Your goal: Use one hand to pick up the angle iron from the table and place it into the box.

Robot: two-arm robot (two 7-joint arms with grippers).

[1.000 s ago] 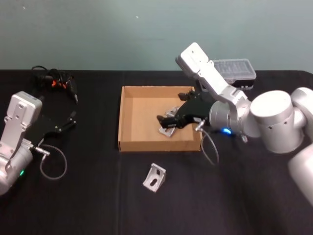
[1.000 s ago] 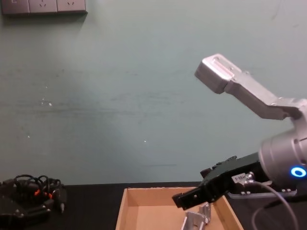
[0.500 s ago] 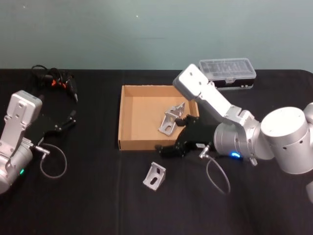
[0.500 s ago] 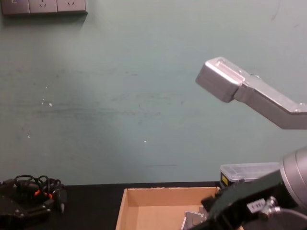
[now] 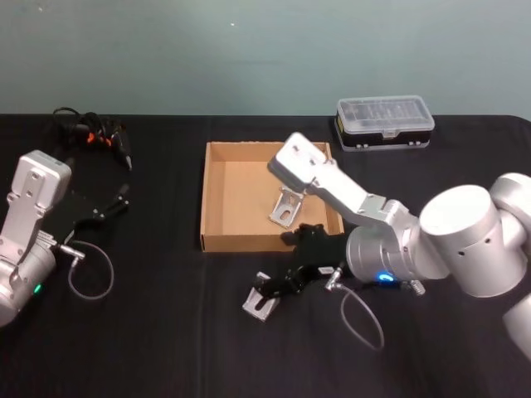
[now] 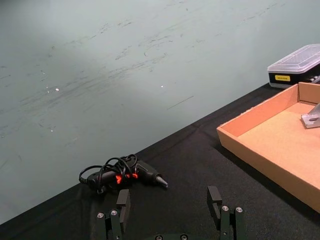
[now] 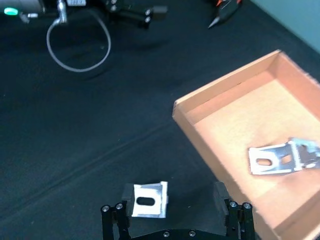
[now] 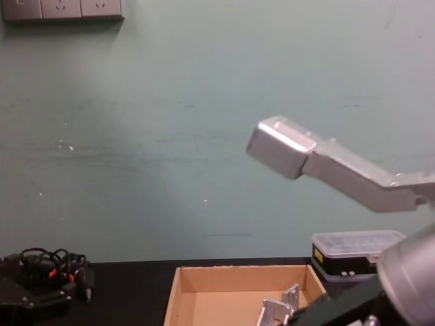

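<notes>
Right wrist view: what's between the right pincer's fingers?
In that view, the angle iron lying on the table, close to one finger of the open right pincer; the rest is bare.

Tan box [image 5: 249, 243], black table [image 5: 149, 332], silver angle iron [image 5: 256, 308], black right end effector [image 5: 274, 288]

Wall: a teal-green painted wall [image 8: 136, 136] stands behind the table and takes up most of my chest view.
Wall marks: I see long faint scuff lines [image 6: 140, 45] running roughly level, and a few white specks [image 8: 206, 200].
Fittings: a row of pale socket plates [image 8: 61, 9] sits high on the wall, at the left of my chest view.
Furniture: the table [image 5: 149, 332] has a flat matte black top whose far edge runs along the wall.
Light: soft and even, with a paler patch on the wall in my left wrist view.
</notes>
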